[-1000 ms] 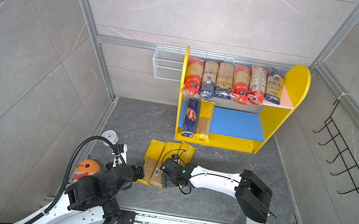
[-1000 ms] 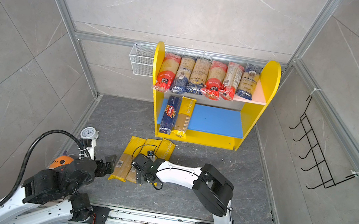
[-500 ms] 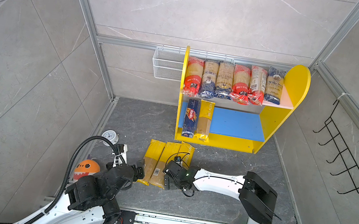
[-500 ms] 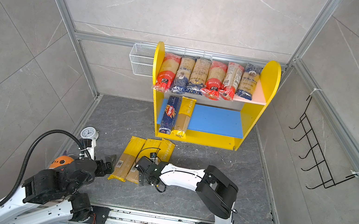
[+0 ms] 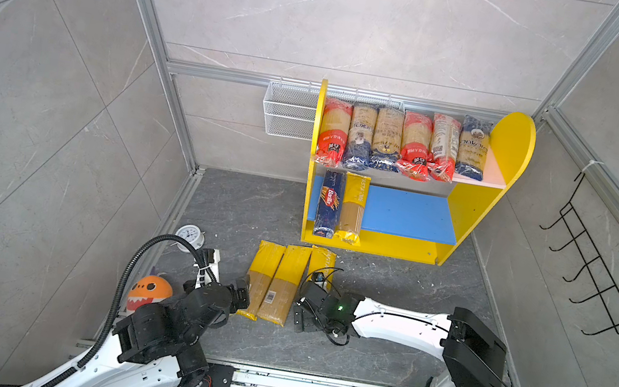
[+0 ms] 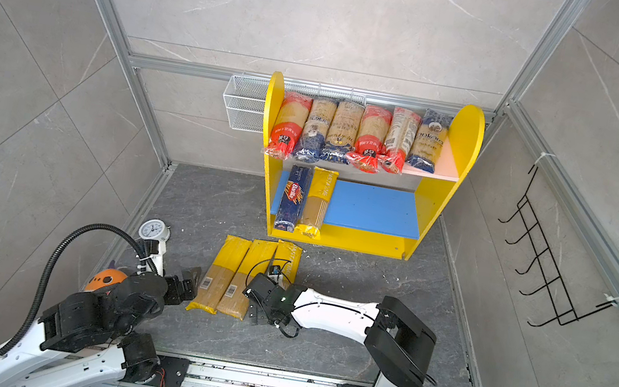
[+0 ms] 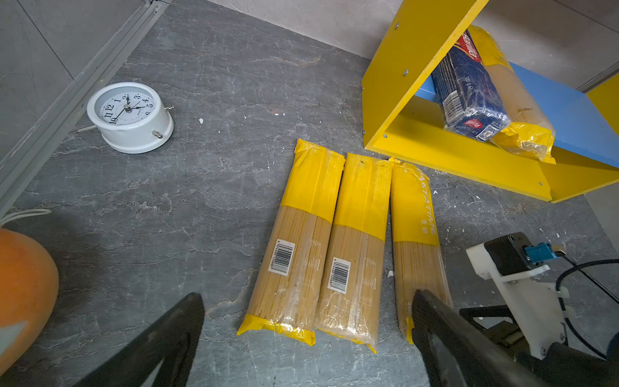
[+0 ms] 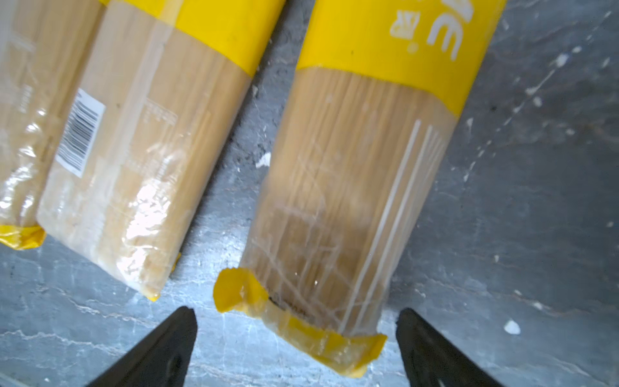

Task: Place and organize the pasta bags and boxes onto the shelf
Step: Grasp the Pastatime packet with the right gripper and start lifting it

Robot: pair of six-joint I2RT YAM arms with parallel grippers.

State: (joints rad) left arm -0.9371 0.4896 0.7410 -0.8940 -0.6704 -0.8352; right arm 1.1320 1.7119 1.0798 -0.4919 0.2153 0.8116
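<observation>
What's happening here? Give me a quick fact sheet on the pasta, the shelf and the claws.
Upper board: six bags in a row
Lower board: Barilla box, one yellow pack
Floor: three yellow packs side by side
Left claw: open, empty
Right claw: open, straddling the end of one floor pack

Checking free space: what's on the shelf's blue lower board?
A dark-blue Barilla cardboard box and a yellow-ended clear spaghetti bag, side by side; the pink upper board doesn't hide the back.
</observation>
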